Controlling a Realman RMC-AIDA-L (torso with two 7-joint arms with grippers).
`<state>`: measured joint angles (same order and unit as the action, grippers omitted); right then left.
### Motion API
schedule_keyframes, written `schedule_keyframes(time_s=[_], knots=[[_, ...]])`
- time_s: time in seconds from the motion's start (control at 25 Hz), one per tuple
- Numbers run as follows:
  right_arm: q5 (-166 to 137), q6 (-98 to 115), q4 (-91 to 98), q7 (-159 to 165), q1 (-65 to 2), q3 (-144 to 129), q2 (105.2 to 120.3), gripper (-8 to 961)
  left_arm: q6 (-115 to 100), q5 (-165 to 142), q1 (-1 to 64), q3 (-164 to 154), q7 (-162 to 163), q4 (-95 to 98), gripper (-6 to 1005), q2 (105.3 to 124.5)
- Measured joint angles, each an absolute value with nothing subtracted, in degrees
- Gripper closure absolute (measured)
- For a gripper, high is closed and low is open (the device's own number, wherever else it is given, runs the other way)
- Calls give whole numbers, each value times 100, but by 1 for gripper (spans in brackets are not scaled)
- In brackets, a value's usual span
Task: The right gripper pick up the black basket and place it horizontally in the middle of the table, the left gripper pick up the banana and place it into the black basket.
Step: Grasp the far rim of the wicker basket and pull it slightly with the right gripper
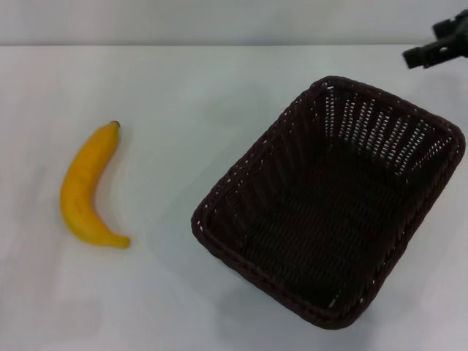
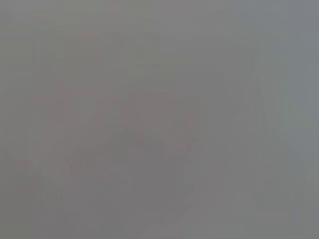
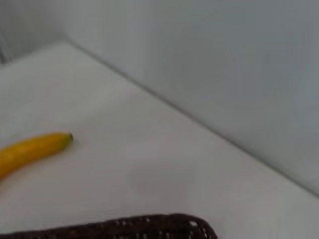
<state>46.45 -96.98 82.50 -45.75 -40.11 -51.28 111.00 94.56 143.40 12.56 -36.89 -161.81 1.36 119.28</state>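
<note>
basket first since it's closest to the head camera: black basket sits on the table, turned at a diagonal, open side up, nothing inside, near corner down toward the front edge of the view and far corner up toward the right gripper. going big to small: table is plain white and carries everything; black basket also shows in the right wrist view as a strip of braided rim; banana lies flat on the table well apart from the basket, far from the right jaws on the other side of the basket, stem tip pointing toward the table's far edge, touching nothing but the table; banana stem end also seen in the right wrist view, beyond the basket rim. right gripper is only a dark piece at the upper right corner of the head view, hanging above the table just past the basket's far corner, not touching the rim; cannot tell how its jaws are set, nothing seen held in them. left gripper not seen in any view; left wrist view is a flat grey blur, so jaw state for it cannot be told either.
</note>
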Motion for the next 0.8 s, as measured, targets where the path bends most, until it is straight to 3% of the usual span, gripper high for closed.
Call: schedule_keyframes(time_s=[0.4,0.8], knots=[[2524,-9719,6516,-4279,-5803,-5298,11289,158,9703,14333,1084,-3690,-16180,223,123,11918],[1367,-9262,5298,-4208,-6520,-5429,11458,169,9857,14335,912,-3690,-16181,263,123,11928]])
